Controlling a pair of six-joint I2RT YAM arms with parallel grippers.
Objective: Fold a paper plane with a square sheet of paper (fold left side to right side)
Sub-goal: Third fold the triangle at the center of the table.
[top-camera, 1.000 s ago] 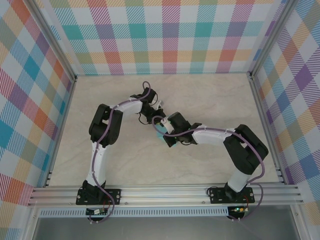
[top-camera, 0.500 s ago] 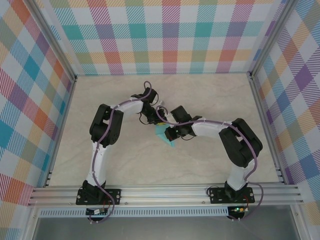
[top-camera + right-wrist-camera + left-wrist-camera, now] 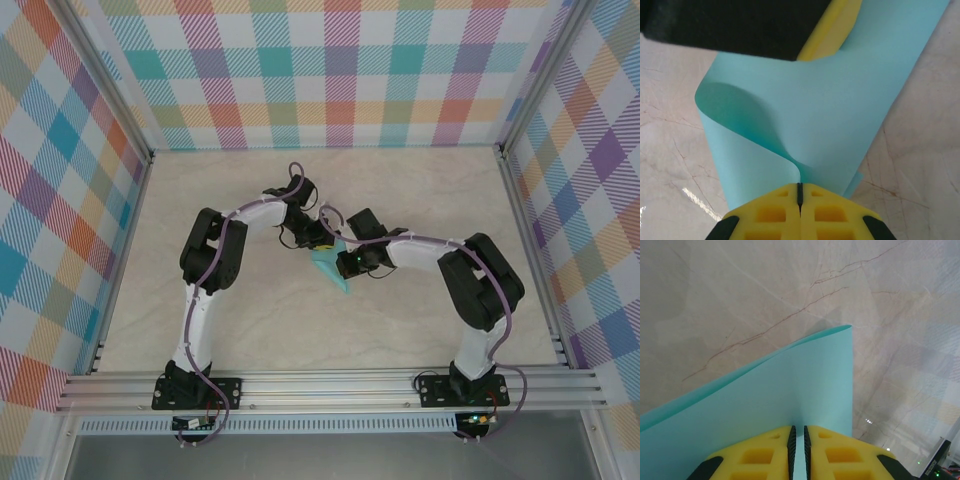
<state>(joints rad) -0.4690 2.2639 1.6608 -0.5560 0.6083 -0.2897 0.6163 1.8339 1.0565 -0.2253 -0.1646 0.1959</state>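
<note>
Clamping sheet (image 3: 331, 268) with R claw, L claw (image 3: 798, 434) crowds R claw (image 3: 799, 190).

We read no text, labels, brands, numbers or signs anywhere; the square sheet of paper (image 3: 805, 390) is plain and unmarked.

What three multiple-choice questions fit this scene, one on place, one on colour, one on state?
1. Where is the paper? A middle of the table B at the back wall C on the rail
2. Its colour? A pink B turquoise C white
3. Its state? A flat B curled and pinched C balled up
Answers: 1 A, the top view shows it mid-table; 2 B, plain turquoise in both wrist views; 3 B, the right end effector clamps the bowed sheet.
</note>
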